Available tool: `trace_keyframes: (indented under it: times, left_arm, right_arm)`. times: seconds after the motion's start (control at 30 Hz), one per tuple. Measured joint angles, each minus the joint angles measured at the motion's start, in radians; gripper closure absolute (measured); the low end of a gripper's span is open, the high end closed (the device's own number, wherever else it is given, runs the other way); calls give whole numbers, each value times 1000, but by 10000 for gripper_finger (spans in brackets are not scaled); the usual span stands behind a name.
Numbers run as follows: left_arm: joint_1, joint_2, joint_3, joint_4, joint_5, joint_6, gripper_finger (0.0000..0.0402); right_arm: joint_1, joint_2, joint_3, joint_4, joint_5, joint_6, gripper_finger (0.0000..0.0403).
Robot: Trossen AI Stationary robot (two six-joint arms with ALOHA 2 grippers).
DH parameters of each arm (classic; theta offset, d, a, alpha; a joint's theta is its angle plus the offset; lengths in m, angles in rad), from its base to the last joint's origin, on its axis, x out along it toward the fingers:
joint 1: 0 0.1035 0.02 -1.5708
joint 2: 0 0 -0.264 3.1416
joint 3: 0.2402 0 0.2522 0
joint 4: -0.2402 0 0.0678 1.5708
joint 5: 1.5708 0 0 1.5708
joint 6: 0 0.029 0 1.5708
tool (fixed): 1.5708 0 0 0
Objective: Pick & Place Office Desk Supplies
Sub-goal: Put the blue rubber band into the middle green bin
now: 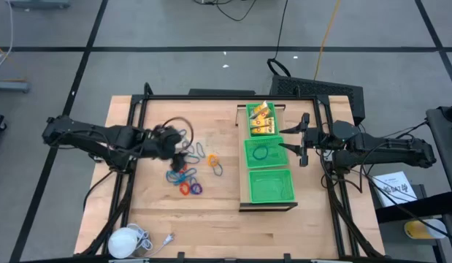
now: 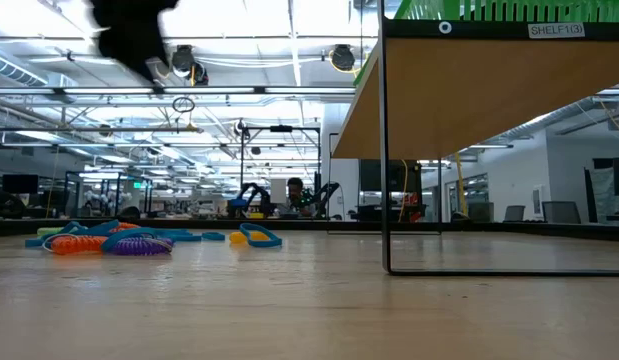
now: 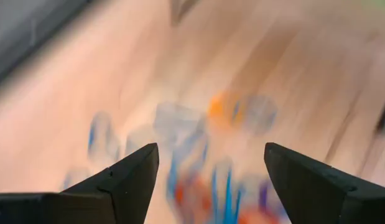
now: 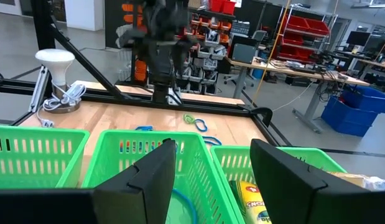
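Several rings (image 1: 190,179) lay loose on the bench (image 1: 211,219), under my left end effector (image 3: 211,180), its fingers apart and empty. I judged them light, limp; pinch one strand. Right end effector (image 4: 211,186) waited, parted, over the green trays (image 1: 268,186). The overhead and right wrist views showed yellow packets (image 1: 261,120) binned.

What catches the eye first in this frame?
The bright green mesh tray on the table's right side, with yellow packets in its far compartment. Left of it lies a scatter of coloured rings and clips, the left gripper open above them. The right gripper hovers open over the tray.
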Motion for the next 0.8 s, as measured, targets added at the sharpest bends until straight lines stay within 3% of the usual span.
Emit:
trace_keyframes:
  times: [0.1, 0.23, 0.57, 0.8]
  left_arm:
    - [-50, 1, -60, -143, 69, -247, 111]
    - [-96, 1, -179, -143, 107, -320, 114]
    - [-107, 2, -434, 136, 141, -88, 117]
    - [-107, 2, -517, 194, 124, 35, 128]
  right_arm:
    - [0, 0, 0, 0, 0, 0, 206]
    - [0, 0, 0, 0, 0, 3, 206]
    - [0, 0, 0, 0, 0, 7, 206]
    - [0, 0, 0, 0, 0, 7, 206]
